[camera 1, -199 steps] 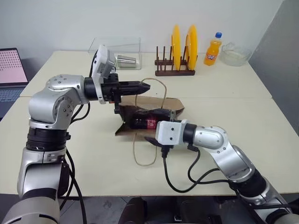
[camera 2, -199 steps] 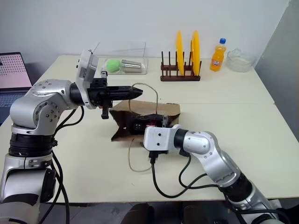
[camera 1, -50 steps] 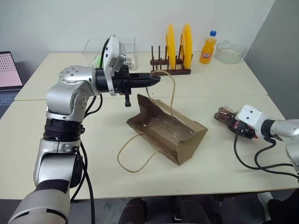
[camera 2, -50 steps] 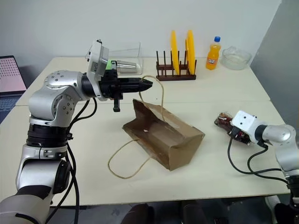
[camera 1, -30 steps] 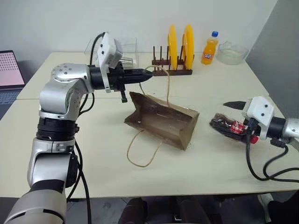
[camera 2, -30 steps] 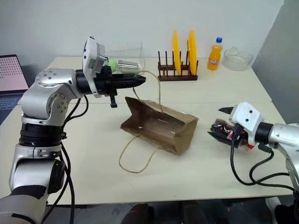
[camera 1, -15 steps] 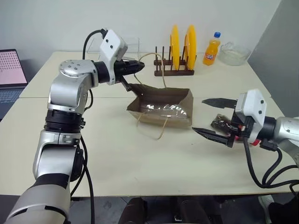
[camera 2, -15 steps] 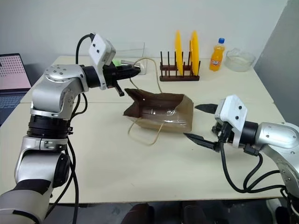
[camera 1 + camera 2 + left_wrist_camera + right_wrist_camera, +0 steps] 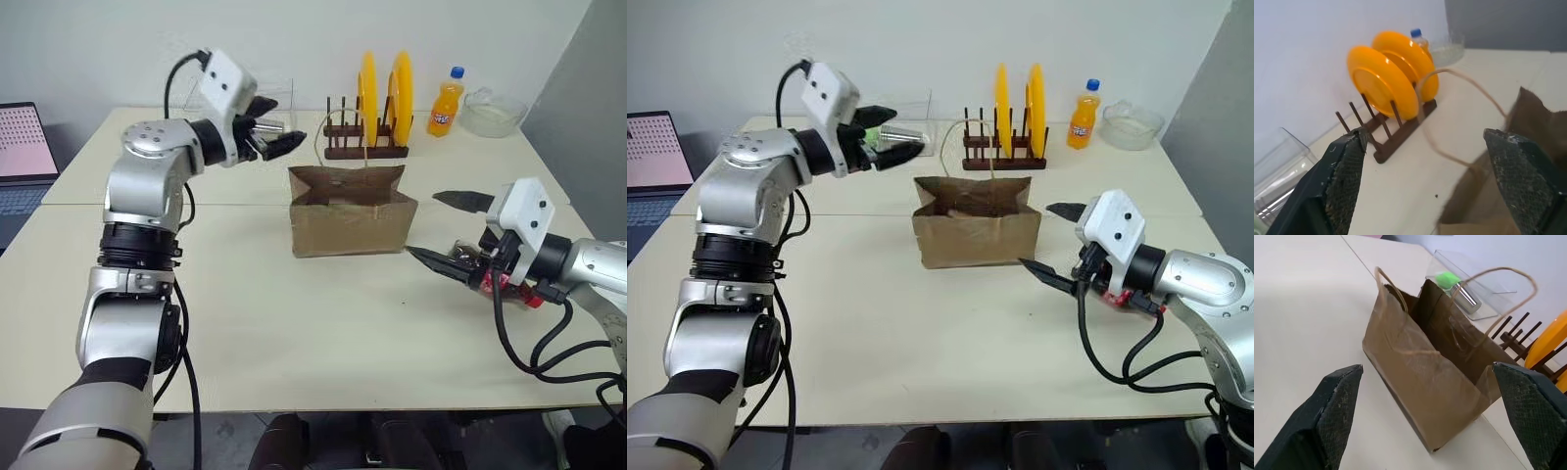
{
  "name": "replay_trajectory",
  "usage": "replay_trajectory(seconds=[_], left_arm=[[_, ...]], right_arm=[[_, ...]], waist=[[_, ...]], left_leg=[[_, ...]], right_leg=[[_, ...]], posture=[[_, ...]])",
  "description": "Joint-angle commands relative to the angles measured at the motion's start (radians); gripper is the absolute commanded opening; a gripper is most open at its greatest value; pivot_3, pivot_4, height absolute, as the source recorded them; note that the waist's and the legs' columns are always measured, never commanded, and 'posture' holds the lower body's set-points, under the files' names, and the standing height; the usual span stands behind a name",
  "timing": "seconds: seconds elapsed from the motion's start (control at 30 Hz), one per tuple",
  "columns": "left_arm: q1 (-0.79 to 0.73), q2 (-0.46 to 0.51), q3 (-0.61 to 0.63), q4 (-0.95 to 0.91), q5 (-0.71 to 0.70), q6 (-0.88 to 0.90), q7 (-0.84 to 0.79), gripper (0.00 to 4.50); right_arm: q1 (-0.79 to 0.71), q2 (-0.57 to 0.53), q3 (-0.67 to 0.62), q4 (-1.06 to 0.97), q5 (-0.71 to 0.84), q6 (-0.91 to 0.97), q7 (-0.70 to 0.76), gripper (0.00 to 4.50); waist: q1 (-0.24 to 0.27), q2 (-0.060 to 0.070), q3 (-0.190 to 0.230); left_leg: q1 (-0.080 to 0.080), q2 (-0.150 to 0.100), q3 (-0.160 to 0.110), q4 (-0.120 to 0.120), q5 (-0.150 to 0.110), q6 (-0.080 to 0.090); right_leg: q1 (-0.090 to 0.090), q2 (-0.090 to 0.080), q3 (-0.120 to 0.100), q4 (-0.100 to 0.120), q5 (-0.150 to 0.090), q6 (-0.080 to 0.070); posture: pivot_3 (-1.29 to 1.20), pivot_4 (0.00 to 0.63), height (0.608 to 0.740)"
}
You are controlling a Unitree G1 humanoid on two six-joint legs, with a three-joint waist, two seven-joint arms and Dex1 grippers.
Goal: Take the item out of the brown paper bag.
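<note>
Behind right claw [image 9: 443,228]: red item [image 9: 506,286], label unreadable.

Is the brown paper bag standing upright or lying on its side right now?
Upright. The brown paper bag stands on its base on the table, mouth facing up, one cord handle arching above it.

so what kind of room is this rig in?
Likely a lab or office test bench: plain cream tables pushed together against a bare wall, a laptop at the edge, and staged props such as a plate rack and soda bottle.
</note>
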Motion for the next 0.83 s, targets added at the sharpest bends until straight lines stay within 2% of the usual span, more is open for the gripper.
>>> replay_trajectory(seconds=[0.03,0.13,0.23,0.33,0.4,0.53,0.6,0.83], left_arm=[[0.075,0.033,0.092,-0.152,-0.034,0.041,0.076,3.92],[0.205,0.037,0.129,-0.317,-0.054,0.199,0.165,3.92],[0.424,-0.017,0.183,-0.558,-0.065,0.232,0.273,3.92],[0.663,-0.099,0.173,-0.754,-0.005,0.168,0.385,3.92],[0.750,-0.134,0.163,-0.801,0.022,0.122,0.428,3.92],[0.998,-0.204,0.117,-0.840,0.080,0.001,0.475,3.92],[1.033,-0.230,0.116,-0.830,0.086,-0.023,0.497,3.92],[1.062,-0.288,0.105,-0.797,0.092,-0.071,0.552,3.92]], right_arm=[[0.049,0.033,-0.058,-0.037,-0.025,-0.053,-0.047,4.50],[0.101,0.103,-0.067,-0.039,-0.113,-0.165,-0.120,4.50],[0.196,0.207,-0.066,-0.056,-0.190,-0.252,-0.213,4.50],[0.334,0.264,-0.004,-0.038,-0.315,-0.387,-0.243,4.50],[0.379,0.299,0.023,-0.021,-0.362,-0.449,-0.265,4.50],[0.515,0.471,0.070,0.031,-0.438,-0.536,-0.404,4.50],[0.550,0.536,0.072,0.060,-0.455,-0.549,-0.450,4.50],[0.569,0.600,0.097,0.121,-0.476,-0.597,-0.474,4.50]], waist=[[0.000,0.000,0.000],[0.002,0.000,0.000],[0.006,0.000,-0.001],[0.010,0.000,-0.001],[0.012,0.000,-0.001],[0.011,0.003,-0.006],[0.011,0.003,-0.006],[0.010,0.002,-0.006]], left_leg=[[0.000,0.000,0.000,0.000,0.001,-0.001],[0.000,0.000,0.000,0.000,0.001,-0.001],[0.000,0.000,0.000,0.000,0.001,-0.002],[0.000,0.000,0.001,0.000,0.001,-0.003],[0.000,0.000,0.001,0.000,0.001,-0.003],[0.005,0.000,0.001,-0.002,0.000,-0.001],[0.009,0.000,0.001,-0.002,-0.001,0.000],[0.014,0.000,0.001,-0.003,-0.001,0.001]], right_leg=[[0.000,0.000,0.000,0.000,0.000,-0.001],[0.000,0.000,0.000,0.000,0.002,-0.004],[0.001,-0.001,0.001,-0.001,0.003,-0.003],[0.000,-0.002,0.001,-0.001,0.003,-0.003],[0.000,-0.002,0.001,-0.001,0.003,-0.003],[0.004,-0.001,0.001,-0.001,0.000,0.001],[0.009,-0.001,0.001,-0.002,-0.001,0.000],[0.014,-0.001,0.000,-0.002,-0.001,-0.001]], posture=[[0.00,0.150,0.740],[0.00,0.150,0.740],[0.00,0.150,0.740],[0.00,0.150,0.740],[0.00,0.150,0.740],[0.00,0.150,0.740],[0.00,0.150,0.740],[0.00,0.150,0.740]])
